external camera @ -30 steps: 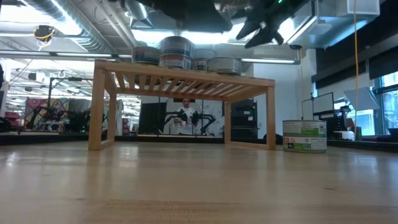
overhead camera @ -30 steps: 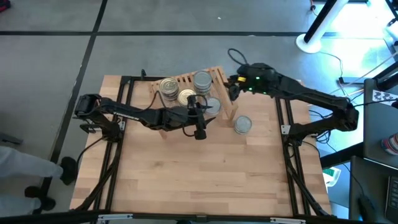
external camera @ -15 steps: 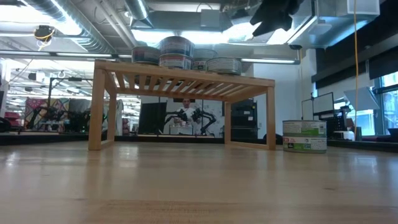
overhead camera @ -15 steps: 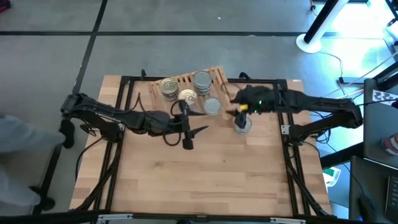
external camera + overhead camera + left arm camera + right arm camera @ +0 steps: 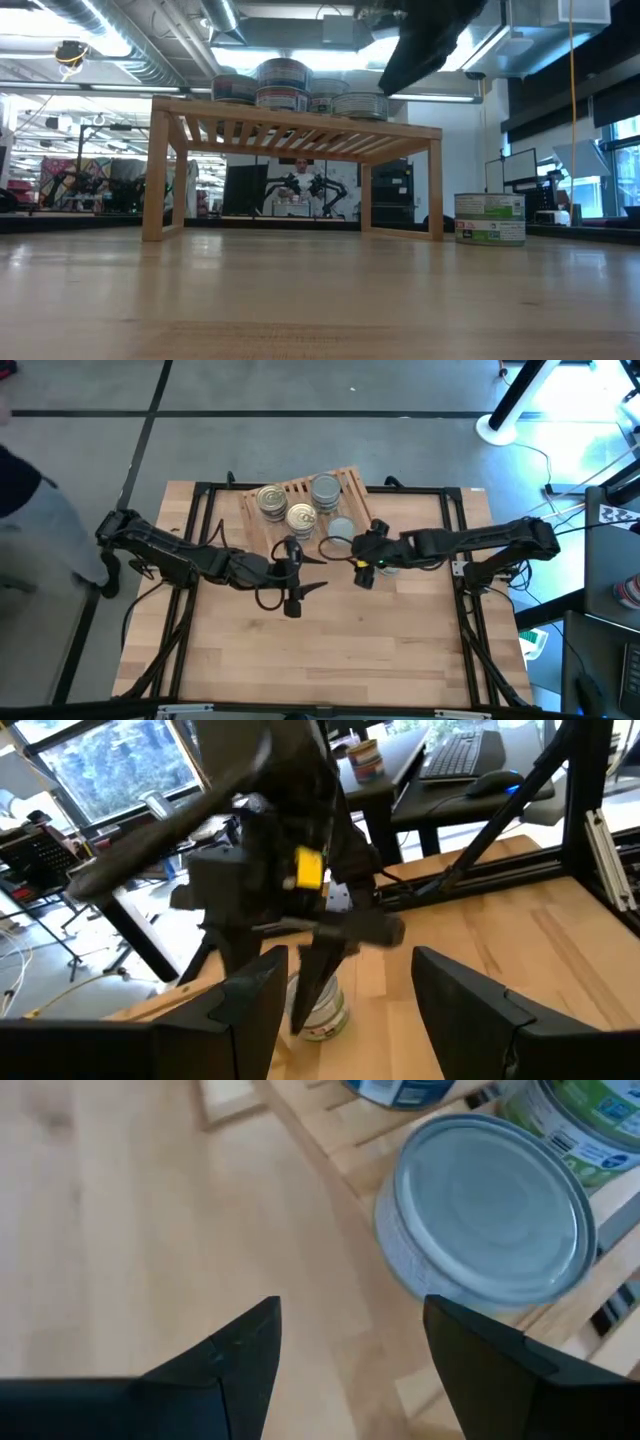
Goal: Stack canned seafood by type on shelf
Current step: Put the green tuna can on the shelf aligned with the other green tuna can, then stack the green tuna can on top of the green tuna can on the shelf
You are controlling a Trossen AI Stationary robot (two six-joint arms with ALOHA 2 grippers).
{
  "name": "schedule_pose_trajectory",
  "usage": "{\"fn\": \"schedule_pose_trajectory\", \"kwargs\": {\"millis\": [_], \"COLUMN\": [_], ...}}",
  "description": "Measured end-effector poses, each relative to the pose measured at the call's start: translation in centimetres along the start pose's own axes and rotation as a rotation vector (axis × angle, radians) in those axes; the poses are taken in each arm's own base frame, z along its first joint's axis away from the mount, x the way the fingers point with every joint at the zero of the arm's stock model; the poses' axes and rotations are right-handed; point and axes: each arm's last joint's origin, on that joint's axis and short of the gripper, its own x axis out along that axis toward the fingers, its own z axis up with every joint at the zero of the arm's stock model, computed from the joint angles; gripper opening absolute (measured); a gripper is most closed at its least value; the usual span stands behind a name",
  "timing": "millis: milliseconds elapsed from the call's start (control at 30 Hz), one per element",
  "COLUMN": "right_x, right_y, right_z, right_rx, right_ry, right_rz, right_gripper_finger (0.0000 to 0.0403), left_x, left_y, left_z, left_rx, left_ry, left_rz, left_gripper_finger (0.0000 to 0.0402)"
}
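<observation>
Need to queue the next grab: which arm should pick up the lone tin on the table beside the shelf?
Right. The right claw hangs open right beside the tin, while the left claw sits farther off, in front of the shelf.

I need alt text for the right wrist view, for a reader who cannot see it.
A silver-topped tin sits on the edge of the slatted wooden shelf, seen from just above. The right gripper hangs before it with open, empty jaws, the bare wooden table beside it. Parts of three more tins show behind.
</observation>
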Motion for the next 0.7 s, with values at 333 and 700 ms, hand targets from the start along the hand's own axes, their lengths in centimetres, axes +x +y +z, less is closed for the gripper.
{"fn": "schedule_pose_trajectory", "kwargs": {"millis": [333, 700], "right_x": [2.4, 0.6], "right_y": [-0.4, -0.9], "right_z": [0.5, 0.3], "right_rx": [0.009, -0.001], "right_ry": [-0.027, -0.008], "right_rz": [-0.083, -0.052], "right_gripper_finger": [0.0244, 0.0244], "left_x": [0.0, 0.0], "left_y": [0.0, 0.0], "left_z": [0.0, -0.1], "left_rx": [-0.014, -0.013], "left_ry": [0.001, 0.013], "left_rz": [0.001, -0.001], "left_gripper_finger": [0.0211, 0.0211]}}
